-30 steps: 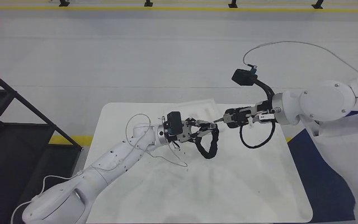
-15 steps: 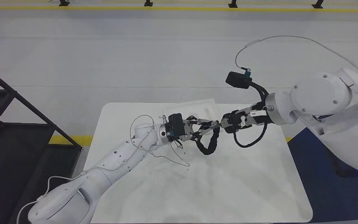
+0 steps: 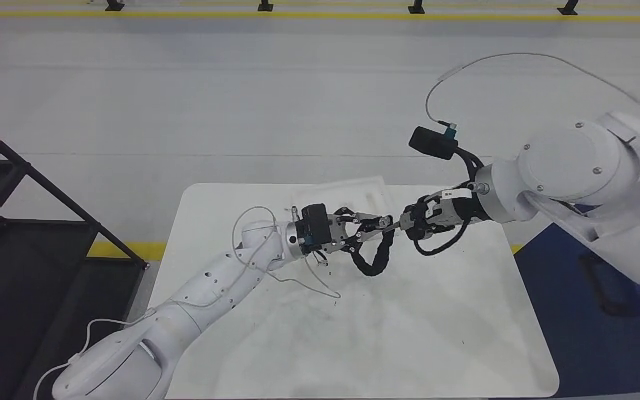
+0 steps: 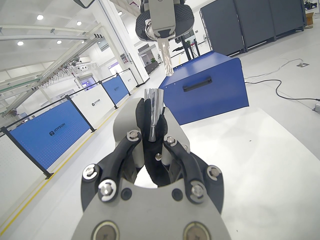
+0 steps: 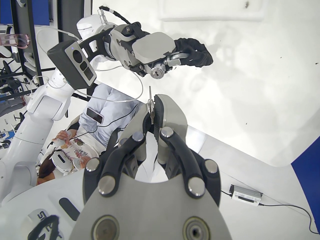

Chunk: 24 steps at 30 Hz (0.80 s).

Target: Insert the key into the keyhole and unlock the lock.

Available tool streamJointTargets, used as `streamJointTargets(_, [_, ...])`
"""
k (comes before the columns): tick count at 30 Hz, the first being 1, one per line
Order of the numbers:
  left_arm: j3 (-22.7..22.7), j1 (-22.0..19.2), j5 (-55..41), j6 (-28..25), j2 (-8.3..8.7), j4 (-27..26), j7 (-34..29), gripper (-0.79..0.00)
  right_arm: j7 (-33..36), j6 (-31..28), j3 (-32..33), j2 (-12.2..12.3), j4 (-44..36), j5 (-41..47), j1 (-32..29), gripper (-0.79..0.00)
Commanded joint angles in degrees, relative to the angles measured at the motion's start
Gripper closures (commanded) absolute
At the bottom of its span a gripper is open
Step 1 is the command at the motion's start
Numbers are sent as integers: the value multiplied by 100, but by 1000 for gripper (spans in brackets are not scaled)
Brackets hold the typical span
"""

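Observation:
My left gripper (image 3: pixel 352 224) is shut on the lock (image 3: pixel 368 226), whose black cable loop (image 3: pixel 376 260) hangs down toward the white table (image 3: pixel 420 330). In the left wrist view the lock's chrome cylinder (image 4: pixel 153 108) sticks out past the left gripper (image 4: pixel 151 117). The silver key (image 4: pixel 167 59) points at it from a short gap away. The right gripper (image 5: pixel 151 112) is shut on the key (image 5: pixel 150 96). Its tip sits just short of the keyhole (image 5: pixel 157 72), slightly off to one side. The right gripper (image 3: pixel 402 222) faces the lock over the table's back middle.
A white moulded tray (image 3: pixel 350 190) lies at the table's back edge behind the grippers. A black rack (image 3: pixel 40 240) stands off the table's left side. A blue cabinet (image 4: pixel 207 86) stands beyond the table.
The two grippers have drawn closer, narrowing the gap between key tip and lock. The right wrist has turned and shifted slightly; the left gripper edged right with the lock.

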Motion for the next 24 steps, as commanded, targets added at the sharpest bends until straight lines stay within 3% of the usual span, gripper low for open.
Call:
streamJointTargets(1, [-21,10,28,-20,-10,-14,-9,0,-35,36,-122,14,2,84,109,0])
streamJointTargets(10, [-120,66,60,-137,-62,41,-18,0,-237,237,-388,13,43,211,338,0])
streamJointTargets(24, [-215,103,150,-343,-149,102,16,0,-494,394,-327,-54,78,116,166,0])
